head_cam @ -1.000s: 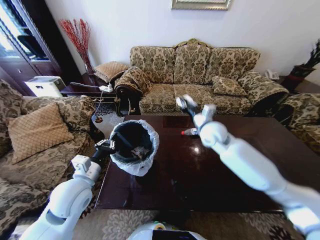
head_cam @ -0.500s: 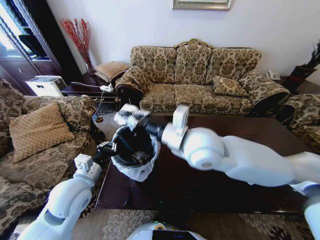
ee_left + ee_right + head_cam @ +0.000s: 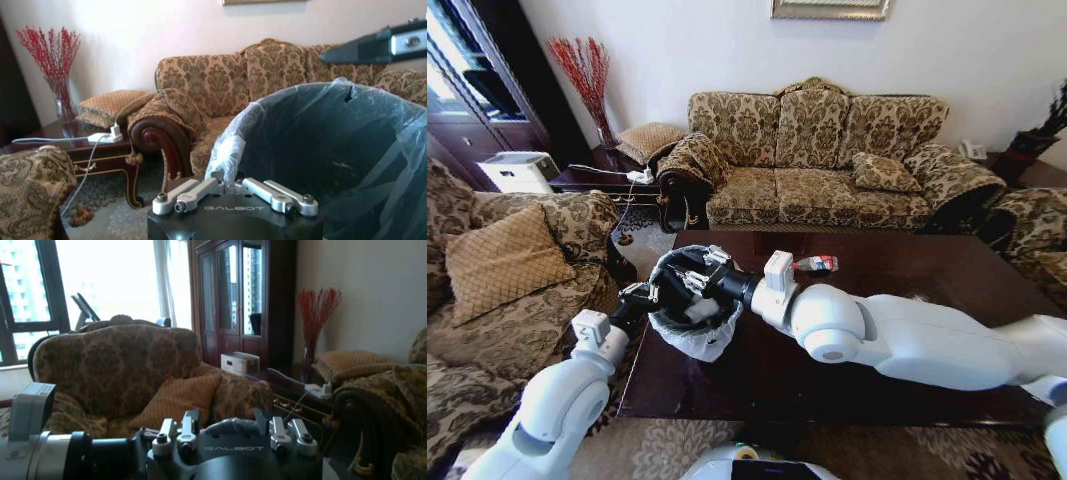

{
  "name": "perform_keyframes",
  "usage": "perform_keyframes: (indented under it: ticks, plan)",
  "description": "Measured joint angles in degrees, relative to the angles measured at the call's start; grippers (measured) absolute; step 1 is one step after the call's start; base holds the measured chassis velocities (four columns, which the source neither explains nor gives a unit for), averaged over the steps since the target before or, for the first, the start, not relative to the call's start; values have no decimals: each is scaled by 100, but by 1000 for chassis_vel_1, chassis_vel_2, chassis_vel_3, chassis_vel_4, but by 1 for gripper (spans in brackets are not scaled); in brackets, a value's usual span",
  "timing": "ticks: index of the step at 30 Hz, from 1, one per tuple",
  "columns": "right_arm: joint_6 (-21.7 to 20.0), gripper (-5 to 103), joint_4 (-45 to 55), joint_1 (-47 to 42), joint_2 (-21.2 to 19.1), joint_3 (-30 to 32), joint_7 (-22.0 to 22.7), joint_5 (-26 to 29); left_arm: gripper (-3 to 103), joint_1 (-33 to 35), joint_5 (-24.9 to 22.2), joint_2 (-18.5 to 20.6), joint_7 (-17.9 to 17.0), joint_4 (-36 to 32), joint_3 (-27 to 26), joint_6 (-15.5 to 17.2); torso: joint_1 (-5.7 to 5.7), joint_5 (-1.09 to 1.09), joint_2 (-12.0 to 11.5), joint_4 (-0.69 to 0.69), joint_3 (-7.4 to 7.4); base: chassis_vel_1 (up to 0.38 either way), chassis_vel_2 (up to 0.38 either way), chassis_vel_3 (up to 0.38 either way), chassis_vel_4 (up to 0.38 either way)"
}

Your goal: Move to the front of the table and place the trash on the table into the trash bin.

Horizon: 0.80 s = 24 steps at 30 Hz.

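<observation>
at the left edge of the tabletop (image 3: 907, 260), near its far-left corner, the trash bin (image 3: 689, 300) is held by the left gripper (image 3: 640, 296), whose fingers are pressed together on the bin's left rim with the plastic liner pinched between them; the left wrist view shows the two fingers (image 3: 263, 192) closed over the bag's folded edge. the bin is round and black inside, lined with a translucent white bag (image 3: 230, 150) turned down over the rim and wrinkled. something pale lies inside it in the head view, partly hidden by the arm, so at least some trash seems to be in already.

over the bin's mouth sits the right gripper (image 3: 689, 277), reached across from the right side of the tabletop and lowered to about rim level. its fingers are partly spread; whether they are still moving cannot be told.

further right, near the far edge of the tabletop, a small clear bottle (image 3: 815, 264) with a red label lies on its side, well apart from the bin. it looks like the one piece of trash left to bin, since the rest of the glossy dark top shows only reflections. the task seems mostly done.
</observation>
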Motion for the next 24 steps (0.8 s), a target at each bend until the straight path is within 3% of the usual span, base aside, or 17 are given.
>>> perform_keyframes:
  ticks: [1, 4, 5, 7, 8, 13, 14, 17, 21, 24]
  plan:
    - [0, 50, 0, 0, 0, 0, 0, 0, 1, 0, 0, 0, 0, 0, 0, 0, 0, 0, 0, 0, 0, 0, 0, 0, 0]
    - [32, 66, -96, -223, -218, 481, 199, 78, 1, 38, 8, -48, -2, -2, -28, -63, 0, 0, 0, 1, 0, 0, 0, 0, 0]
    - [32, 66, -96, -223, -218, 481, 199, 78, 1, 38, 8, -48, -2, -2, -28, -63, 0, 0, 0, 1, 0, 0, 0, 0, 0]
    - [27, 78, -259, -414, -432, 661, 333, -232, 1, 20, 18, -78, -3, 2, -55, -91, -1, 0, 0, 2, 0, 0, 0, 0, 0]
    - [-34, 83, -431, -709, -674, 818, 470, -711, 1, -9, 28, -119, -6, 23, -78, -135, 0, 2, 0, 1, 0, 0, 0, 0, 0]
    - [-121, 97, -663, -1461, -1145, 1275, 857, -1331, 1, 12, 22, -204, -13, 25, -103, -180, 1, 2, 0, 0, 1, 0, 0, 0, 0]
    - [-257, 99, -777, -2007, -1228, 1815, 938, -1515, 1, 6, 22, -229, -13, 25, -103, -182, 0, 1, 0, 0, 0, 0, 0, 0, 0]
    - [-446, 99, -991, -2835, -1225, 2549, 911, -1801, 1, -23, 23, -297, -10, 38, -94, -185, -1, 1, 0, -1, 0, 0, 0, 0, 0]
    - [-455, 100, -1521, -4264, -962, 3785, 859, -2286, 1, 36, 48, -386, 1, 59, -76, -201, -1, 2, 0, 1, 0, 0, 0, 0, 0]
    - [-436, 100, -1641, -4713, -890, 4239, 771, -2401, 1, 60, 58, -381, 1, 59, -102, -209, -1, 1, 0, 1, 0, -16, -21, 25, 23]
